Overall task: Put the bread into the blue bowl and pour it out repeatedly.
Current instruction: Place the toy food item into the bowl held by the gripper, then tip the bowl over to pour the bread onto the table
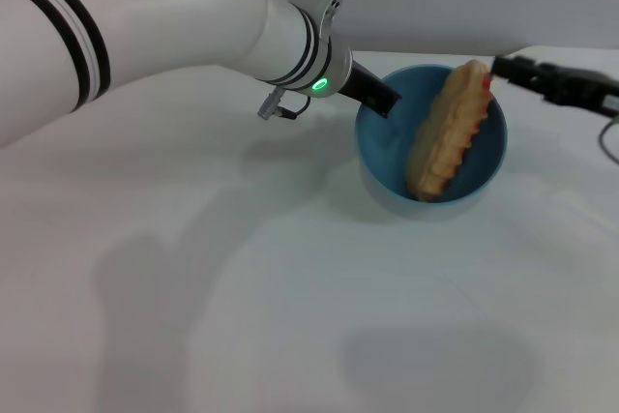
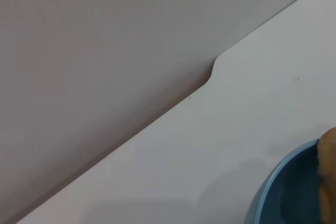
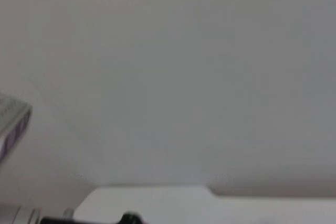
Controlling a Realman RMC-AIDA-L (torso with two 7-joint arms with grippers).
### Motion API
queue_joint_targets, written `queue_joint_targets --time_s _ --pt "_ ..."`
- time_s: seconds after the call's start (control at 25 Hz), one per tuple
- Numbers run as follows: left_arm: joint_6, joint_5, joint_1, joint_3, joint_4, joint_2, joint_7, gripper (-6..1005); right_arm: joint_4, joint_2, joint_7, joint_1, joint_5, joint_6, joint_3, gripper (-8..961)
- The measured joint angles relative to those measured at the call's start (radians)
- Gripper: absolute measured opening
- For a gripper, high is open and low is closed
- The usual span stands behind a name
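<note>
Bread (image 1: 447, 131) leaning tilted inside bowl (image 1: 387, 142) on white surface (image 1: 242, 287), seen whole from head only; left wrist catching just bowl rim (image 2: 273, 187) and bread edge (image 2: 328, 156); right wrist, none of these. Left end effector (image 1: 379, 99) clamped on far-left rim. Right end effector (image 1: 503, 67) touching bread's upper end, opening impossible to tell.

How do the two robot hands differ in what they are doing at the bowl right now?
The left gripper sits at the far-left rim of the round light-blue plastic bowl, while the right gripper is at the far-right side, at the top end of the long ridged golden-tan toy bread. The left one comes off a thick white arm; the right looks slim and dark. Both meet at the bowl.
</note>
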Motion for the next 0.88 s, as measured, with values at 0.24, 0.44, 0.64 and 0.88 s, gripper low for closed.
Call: queue_joint_targets --time_s 0.24,0.44,0.64,0.88 --pt "-0.018 -0.001 0.004 0.001 -0.004 0.0 0.0 0 -0.057 0.006 -0.151 -0.053 0.024 0.003 0.102 521" --pt "-0.038 -0.001 0.002 0.001 -0.01 0.001 -0.006 0 0.012 0.008 -0.616 -0.121 0.185 0.011 0.209 549" --pt "-0.067 -0.001 -0.008 0.022 0.001 -0.001 -0.001 -1 0.142 0.007 -0.916 -0.178 0.377 0.016 0.254 566" --pt "-0.068 -0.001 -0.042 0.036 0.013 -0.001 0.002 -1 0.264 0.007 -1.11 -0.239 0.533 0.004 0.357 567"
